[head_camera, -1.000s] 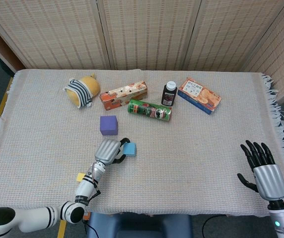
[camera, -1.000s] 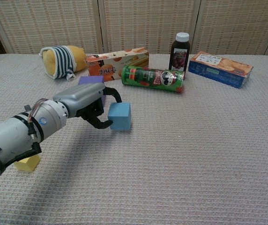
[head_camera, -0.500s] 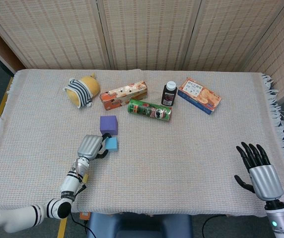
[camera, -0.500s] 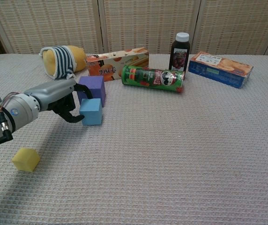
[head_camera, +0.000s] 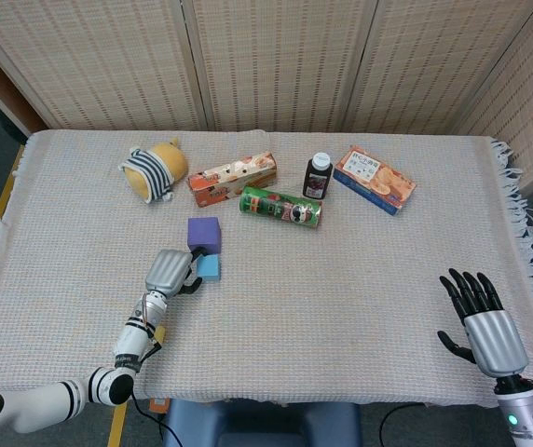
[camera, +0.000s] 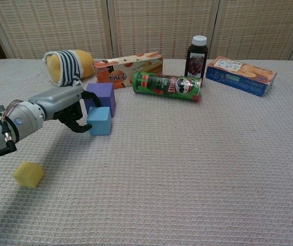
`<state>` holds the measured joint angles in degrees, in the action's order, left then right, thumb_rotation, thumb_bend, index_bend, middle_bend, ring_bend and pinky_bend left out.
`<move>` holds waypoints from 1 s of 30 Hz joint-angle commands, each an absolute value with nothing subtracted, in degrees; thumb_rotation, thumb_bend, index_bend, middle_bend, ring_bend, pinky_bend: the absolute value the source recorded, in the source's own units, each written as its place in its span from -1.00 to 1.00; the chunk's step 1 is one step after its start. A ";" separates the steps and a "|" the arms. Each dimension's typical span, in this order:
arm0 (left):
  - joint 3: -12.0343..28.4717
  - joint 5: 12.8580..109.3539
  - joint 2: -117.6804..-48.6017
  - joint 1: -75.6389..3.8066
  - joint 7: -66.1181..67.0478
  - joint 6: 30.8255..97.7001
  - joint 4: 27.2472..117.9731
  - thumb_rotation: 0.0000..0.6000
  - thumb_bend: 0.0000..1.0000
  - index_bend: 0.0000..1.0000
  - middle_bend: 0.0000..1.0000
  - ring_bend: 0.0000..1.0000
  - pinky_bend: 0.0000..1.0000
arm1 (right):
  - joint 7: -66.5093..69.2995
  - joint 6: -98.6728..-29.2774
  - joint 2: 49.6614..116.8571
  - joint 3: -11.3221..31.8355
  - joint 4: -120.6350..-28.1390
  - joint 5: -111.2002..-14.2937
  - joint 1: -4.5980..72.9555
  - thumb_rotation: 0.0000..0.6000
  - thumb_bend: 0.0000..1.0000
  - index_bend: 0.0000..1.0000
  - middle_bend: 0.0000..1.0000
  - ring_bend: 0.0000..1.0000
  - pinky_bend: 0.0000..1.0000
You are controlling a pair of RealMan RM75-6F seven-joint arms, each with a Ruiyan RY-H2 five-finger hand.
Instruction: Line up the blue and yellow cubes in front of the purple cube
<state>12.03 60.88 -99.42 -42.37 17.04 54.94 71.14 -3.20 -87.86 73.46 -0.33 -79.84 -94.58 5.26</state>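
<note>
A matte purple cube (camera: 101, 96) sits flat on the woven surface. A light blue cube (camera: 100, 121) rests just in front of it, touching or nearly touching its front face, with the fingers of the left robot hand (camera: 68, 108) curled against its left side. A small yellow cube (camera: 28, 174) lies well apart, nearer the front edge, turned slightly askew.

Purple cube (camera: 102, 95), blue cube (camera: 100, 121), yellow cube (camera: 28, 174). Table (head_camera: 360, 279) cloth was beige waffle weave. Green can (camera: 167, 85) with red label print. Plush (camera: 67, 67) was yellow with navy-white stripes. Left hand (camera: 59, 104) silver-grey with black fingers (camera: 80, 128).
</note>
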 commanded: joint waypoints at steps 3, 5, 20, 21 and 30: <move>11.68 61.41 -99.31 -42.27 17.16 55.14 71.28 1.00 -0.27 -0.37 1.00 1.00 1.00 | -3.26 -87.63 73.32 -0.40 -80.06 -94.48 5.26 0.81 -1.00 -1.00 -1.00 -1.00 -1.00; 11.62 61.44 -99.35 -42.24 17.14 55.09 71.31 1.00 -0.27 -0.40 1.00 1.00 1.00 | -3.35 -87.50 73.21 -0.43 -80.22 -94.40 5.24 0.82 -1.00 -1.00 -1.00 -1.00 -1.00; 11.19 63.50 -98.02 -41.39 15.72 56.32 74.13 1.00 -0.27 -0.48 1.00 1.00 1.00 | -4.06 -86.63 72.61 -0.59 -81.33 -93.80 5.14 0.81 -1.00 -1.00 -1.00 -1.00 -1.00; 11.00 63.97 -97.60 -41.17 15.68 56.74 75.05 1.00 -0.27 -0.48 1.00 1.00 1.00 | -4.02 -86.51 72.58 -0.68 -81.41 -93.85 5.16 0.81 -1.00 -1.00 -1.00 -1.00 -1.00; 7.97 66.64 -92.65 -38.67 17.89 59.37 85.41 1.00 -0.28 -0.63 1.00 1.00 1.00 | -4.06 -87.56 71.85 -1.07 -82.47 -94.78 4.69 0.81 -0.98 -1.00 -1.00 -1.00 -1.00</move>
